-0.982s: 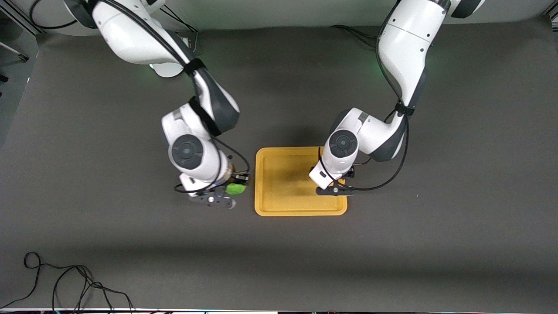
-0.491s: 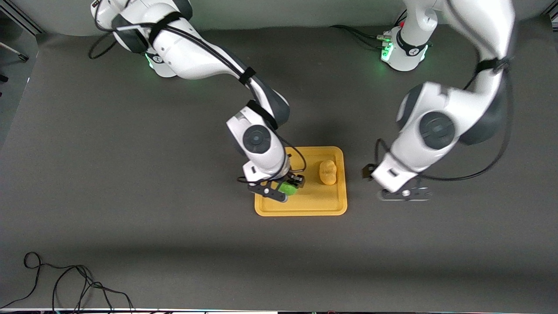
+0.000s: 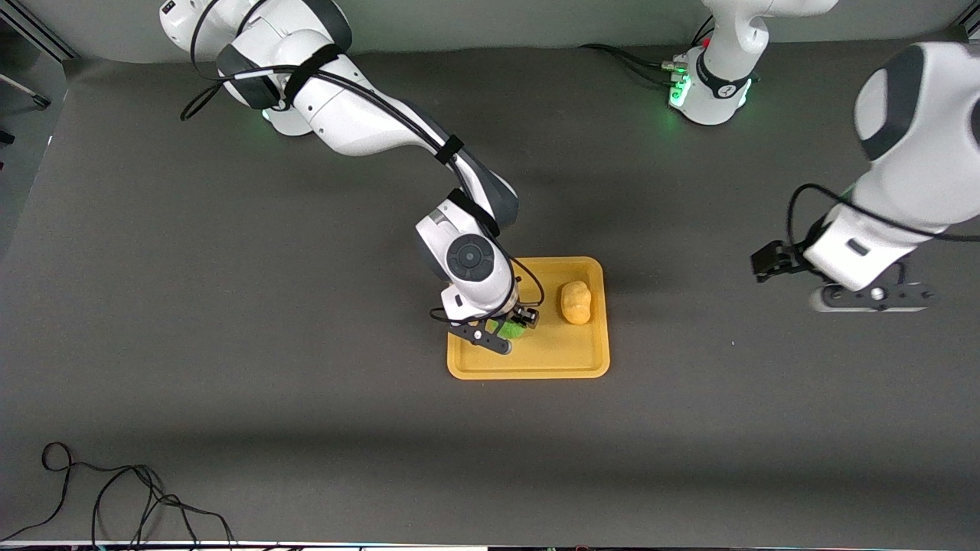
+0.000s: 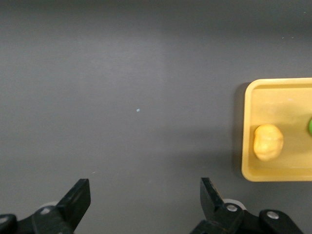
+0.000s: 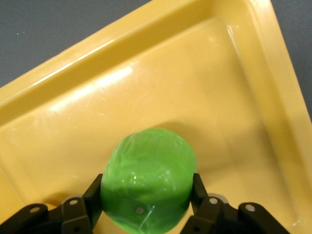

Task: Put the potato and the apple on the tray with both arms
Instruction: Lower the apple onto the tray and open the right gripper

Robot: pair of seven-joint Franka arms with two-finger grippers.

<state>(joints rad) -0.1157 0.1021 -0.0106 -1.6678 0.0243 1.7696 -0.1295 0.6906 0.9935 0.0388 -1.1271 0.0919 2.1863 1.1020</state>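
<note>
The orange-yellow tray lies mid-table. The lumpy yellow-orange potato lies in it on the side toward the left arm's end; the left wrist view shows it too. My right gripper is over the tray's other half, shut on the green apple. In the right wrist view the apple sits between both fingers, low over the tray floor. My left gripper is open and empty over bare table toward the left arm's end, well apart from the tray.
The grey table mat surrounds the tray. A loose black cable lies at the table's near edge toward the right arm's end. The arm bases stand along the edge farthest from the front camera.
The left gripper left the potato in the tray and swung away toward its own end of the table. The right gripper carried the apple from beside the tray to over it.
</note>
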